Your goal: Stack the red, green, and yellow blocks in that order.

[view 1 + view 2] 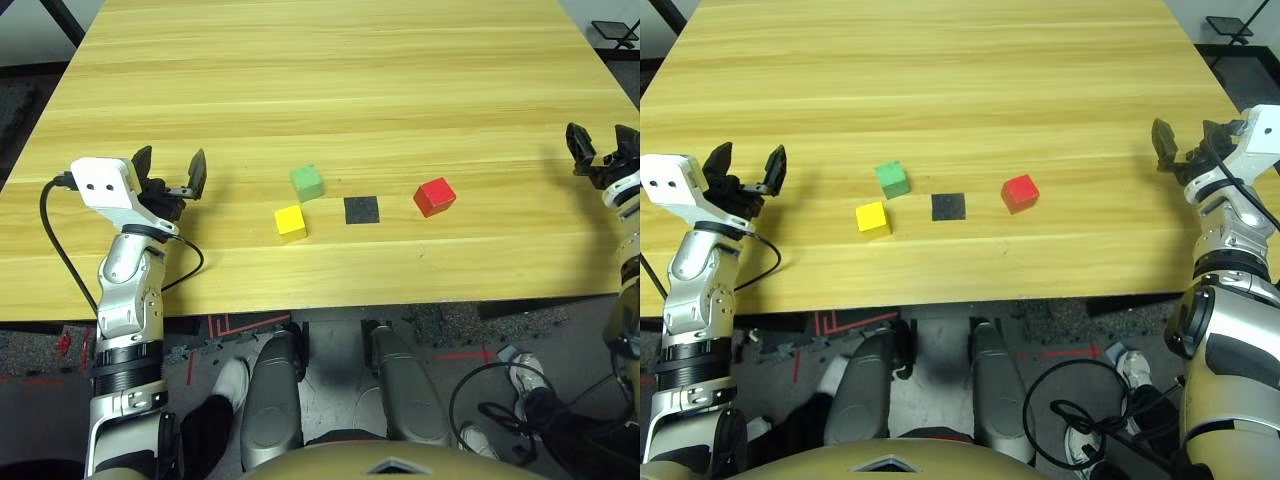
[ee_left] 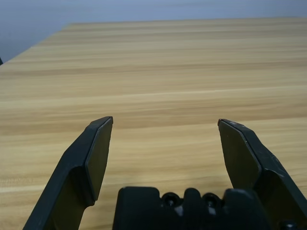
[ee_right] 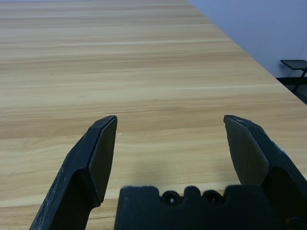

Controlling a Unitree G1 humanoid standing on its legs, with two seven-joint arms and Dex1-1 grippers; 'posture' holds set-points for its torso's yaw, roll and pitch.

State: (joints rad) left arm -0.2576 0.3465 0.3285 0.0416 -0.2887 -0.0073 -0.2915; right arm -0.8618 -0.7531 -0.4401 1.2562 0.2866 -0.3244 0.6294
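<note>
Blocks, three, one of each colour, all lying singly on the desk (image 1: pixel 330 80), none stacked.
- Red block (image 1: pixel 434 196): nearest the right hand (image 1: pixel 1181 146) but well apart from it, right of the black square patch (image 1: pixel 362 210).
- Green block (image 1: pixel 307 182): left of the patch, just behind the yellow one, well apart from the left hand (image 1: pixel 170 168).
- Yellow block (image 1: pixel 290 221): closest to the desk's front edge, just in front of the green block, a narrow gap between them.

Hands, two, both over the desk near its side edges, each with its two fingers spread apart and nothing between them. Left hand at the left edge; right hand at the right edge, partly cut off in the left eye view.

Patch, one, flat, between the yellow-green pair and the red block.

Wrist views show bare wood grain past the fingers (image 2: pixel 98 148).
</note>
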